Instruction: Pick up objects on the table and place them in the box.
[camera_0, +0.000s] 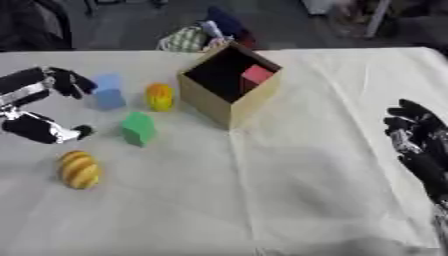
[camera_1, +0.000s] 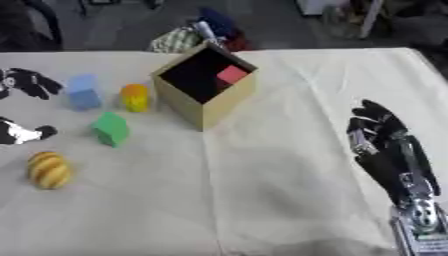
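Green block: a small green block (camera_0: 137, 128) stands on the white cloth-covered table (camera_0: 289, 190), left of the box; judged the likeliest next pick.
Blue block: a pale blue block (camera_0: 108, 91) sits farther back, just beside the left hand's upper fingers (camera_0: 72, 82).
Orange-yellow piece: a rounded orange and yellow object (camera_0: 159, 97) stands between the blue block and the box, near the box's left wall.
Striped piece: a yellow, brown-striped oval object (camera_0: 79, 169) lies toward the near left, well apart from the box.
Box: an open tan wooden box (camera_0: 208, 102) stands turned corner-on at the middle of the table; a red block (camera_0: 256, 75) already lies inside in the right corner.
Left hand: the black and silver left hand (camera_0: 35, 100) hovers at the left edge, fingers and thumb spread apart and holding nothing, its gap facing the blocks.
Right hand: the black right hand (camera_1: 385, 145) rests idle at the right, fingers relaxed and pointing up, empty.
Step in hand: seemingly the reach for a block; which one cannot be told for certain.
Doing it well: the thumb and fingers should pass either side of the green block without nudging the orange-yellow piece, close on opposite flat faces, lift straight up, then carry over the box's near-left rim before releasing.
Risk: the cloth is creased, so a sliding touch may tip the block.
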